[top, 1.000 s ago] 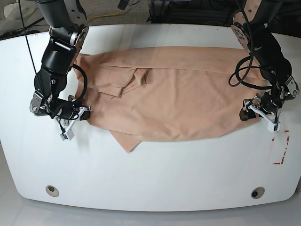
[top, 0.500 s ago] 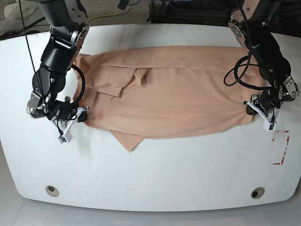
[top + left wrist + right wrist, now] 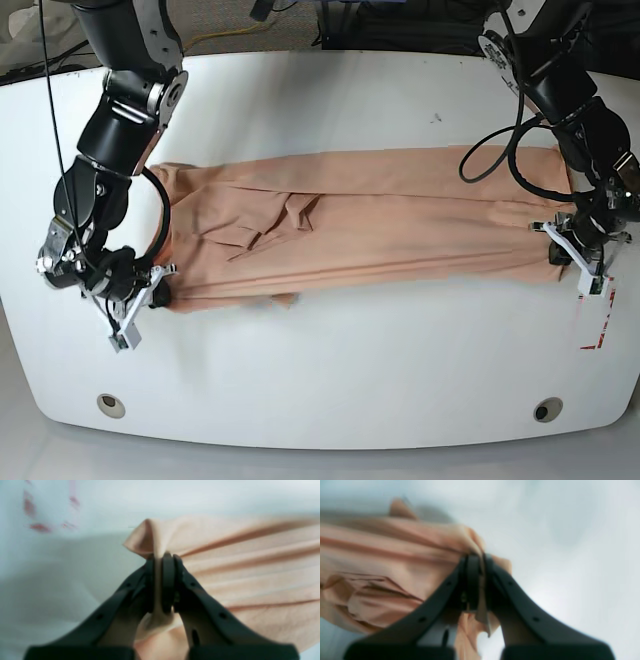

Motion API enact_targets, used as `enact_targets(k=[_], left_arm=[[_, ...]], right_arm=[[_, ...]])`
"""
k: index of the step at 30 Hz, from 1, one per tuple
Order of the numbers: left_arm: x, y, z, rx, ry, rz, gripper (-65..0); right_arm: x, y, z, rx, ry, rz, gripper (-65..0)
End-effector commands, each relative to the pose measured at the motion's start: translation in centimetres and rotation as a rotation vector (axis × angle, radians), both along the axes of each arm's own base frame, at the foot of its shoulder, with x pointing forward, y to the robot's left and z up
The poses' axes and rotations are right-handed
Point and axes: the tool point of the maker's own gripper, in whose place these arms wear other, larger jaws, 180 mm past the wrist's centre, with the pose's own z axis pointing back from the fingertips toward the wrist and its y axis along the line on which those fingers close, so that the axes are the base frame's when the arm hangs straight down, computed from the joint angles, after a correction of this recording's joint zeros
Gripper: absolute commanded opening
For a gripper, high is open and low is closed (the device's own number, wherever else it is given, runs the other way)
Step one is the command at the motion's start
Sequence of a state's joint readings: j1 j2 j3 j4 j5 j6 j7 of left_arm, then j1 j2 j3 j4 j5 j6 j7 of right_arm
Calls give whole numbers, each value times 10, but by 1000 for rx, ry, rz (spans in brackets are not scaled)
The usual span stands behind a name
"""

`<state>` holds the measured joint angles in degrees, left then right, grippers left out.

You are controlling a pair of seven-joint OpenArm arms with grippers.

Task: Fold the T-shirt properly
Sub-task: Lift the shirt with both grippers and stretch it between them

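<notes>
Left hand: clamped shut on T-shirt corner.
Right hand: clamped on opposite end.
T-shirt: now stretched narrower between hands, drawn nearer bench front.

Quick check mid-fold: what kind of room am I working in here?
Probably a robotics lab bench, not a home: a bare white table with bolt holes, loose cables behind it, and red tape marks beside the T-shirt.

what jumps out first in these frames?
The peach T-shirt, pulled taut into a long band across the middle of the white table. Each end is pinched in a shut claw: the left claw grips one bunched corner, the right claw the opposite edge. Faint red marks sit near the left claw.
</notes>
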<state>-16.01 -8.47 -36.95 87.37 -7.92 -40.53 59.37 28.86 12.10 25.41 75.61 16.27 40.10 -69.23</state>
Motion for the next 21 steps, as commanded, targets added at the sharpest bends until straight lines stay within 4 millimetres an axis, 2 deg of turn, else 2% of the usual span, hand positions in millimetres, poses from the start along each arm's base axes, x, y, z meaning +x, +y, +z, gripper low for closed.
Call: enact_targets(k=[1, 3, 6, 7, 9, 13, 16, 20, 21], left_arm=[[25, 6, 61, 81, -159, -5, -647], [34, 1, 89, 125, -222, -26, -647], [44, -4, 138, 195, -311, -34, -649], [45, 0, 154, 219, -334, -22, -649], [47, 12, 195, 278, -387, 6, -649], [55, 18, 260, 326, -493, 35, -649], [50, 27, 305, 363, -578, 72, -649], [50, 24, 337, 400, -634, 68, -647], [50, 23, 337, 409, -628, 65, -647]], right_arm=[[33, -7, 59, -75, -139, 29, -650], [45, -7, 83, -117, -182, 54, -650], [65, -12, 134, -159, -270, 56, -650], [68, -15, 147, -167, -287, 51, -650], [76, -22, 185, -191, -337, 35, -650], [83, -35, 252, -226, -430, 3, -650], [80, -49, 293, -255, -478, -30, -650], [74, -59, 318, -278, -495, -56, -650], [73, -62, 319, -285, -490, -63, -650]])
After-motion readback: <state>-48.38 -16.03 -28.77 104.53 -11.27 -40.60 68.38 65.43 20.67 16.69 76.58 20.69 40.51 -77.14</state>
